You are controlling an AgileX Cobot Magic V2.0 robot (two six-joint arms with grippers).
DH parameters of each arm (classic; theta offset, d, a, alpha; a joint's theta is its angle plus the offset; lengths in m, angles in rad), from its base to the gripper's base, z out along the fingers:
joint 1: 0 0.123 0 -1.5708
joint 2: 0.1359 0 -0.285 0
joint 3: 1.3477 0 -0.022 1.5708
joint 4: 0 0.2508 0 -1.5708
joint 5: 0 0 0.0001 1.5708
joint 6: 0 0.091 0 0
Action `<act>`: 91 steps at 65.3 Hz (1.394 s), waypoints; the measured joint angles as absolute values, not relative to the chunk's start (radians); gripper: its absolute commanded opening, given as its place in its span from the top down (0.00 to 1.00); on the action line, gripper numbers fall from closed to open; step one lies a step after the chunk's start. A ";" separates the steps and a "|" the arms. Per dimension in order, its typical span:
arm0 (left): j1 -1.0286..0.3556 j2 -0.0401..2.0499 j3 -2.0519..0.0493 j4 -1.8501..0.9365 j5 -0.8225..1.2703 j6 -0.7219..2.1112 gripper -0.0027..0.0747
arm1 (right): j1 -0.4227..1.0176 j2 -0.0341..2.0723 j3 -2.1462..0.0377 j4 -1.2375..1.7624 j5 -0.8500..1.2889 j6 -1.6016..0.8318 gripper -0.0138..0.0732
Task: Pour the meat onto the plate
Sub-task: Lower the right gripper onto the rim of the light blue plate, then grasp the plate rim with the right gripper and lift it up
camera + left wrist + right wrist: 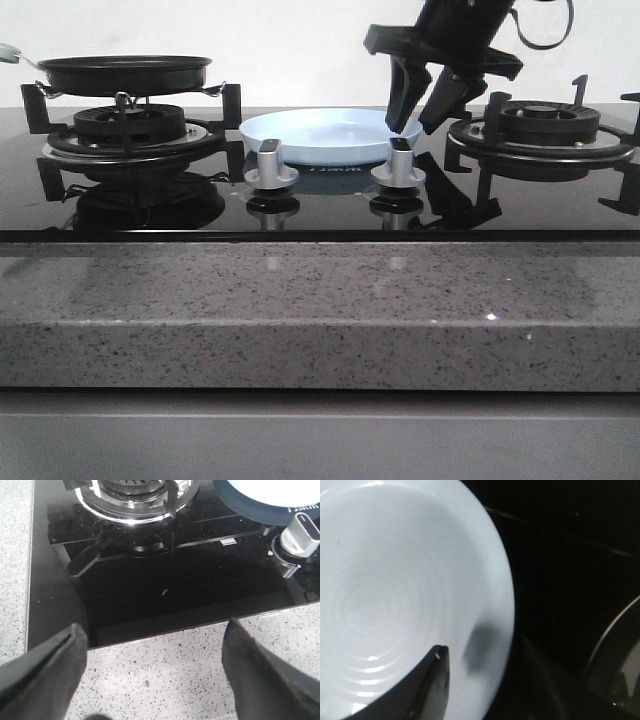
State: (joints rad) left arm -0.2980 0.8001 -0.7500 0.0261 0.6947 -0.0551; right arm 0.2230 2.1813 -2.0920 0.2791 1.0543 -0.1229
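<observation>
The pale-blue plate sits between the two burners, behind the knobs. It fills about the left half of the right wrist view and looks bare. My right gripper is open and hangs at the plate's right rim, with one finger over the dish and the other outside it above the black glass. My left gripper is open and empty over the speckled counter in front of the stove; it is not in the front view. The meat is not visible; the inside of the black frying pan is hidden.
The frying pan stands on the left burner. The right burner has raised black supports close to my right gripper. Two silver knobs stand in front of the plate. One knob and the plate's edge show in the left wrist view.
</observation>
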 measured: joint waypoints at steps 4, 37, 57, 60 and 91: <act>-0.298 0.800 -0.750 0.026 0.695 -0.055 0.25 | 0.223 2.189 -2.092 0.279 1.055 -0.123 0.45; -0.298 0.800 -0.750 0.026 0.695 -0.055 0.25 | 0.223 2.201 -2.096 0.302 1.052 -0.121 0.91; -0.298 0.800 -0.750 0.026 0.695 -0.055 0.25 | 0.223 2.201 -2.096 0.364 1.033 -0.115 0.97; -0.298 0.800 -0.750 0.026 0.695 -0.055 0.25 | 0.223 2.195 -2.096 0.371 1.029 -0.115 0.97; -0.298 0.800 -0.750 0.026 0.695 -0.055 0.25 | 0.276 1.836 -1.780 0.372 0.892 -0.160 0.97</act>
State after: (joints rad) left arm -0.2980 0.8001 -0.7500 0.0261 0.6947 -0.0551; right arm 0.2762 1.8359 -1.7802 0.3723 0.8921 -0.1596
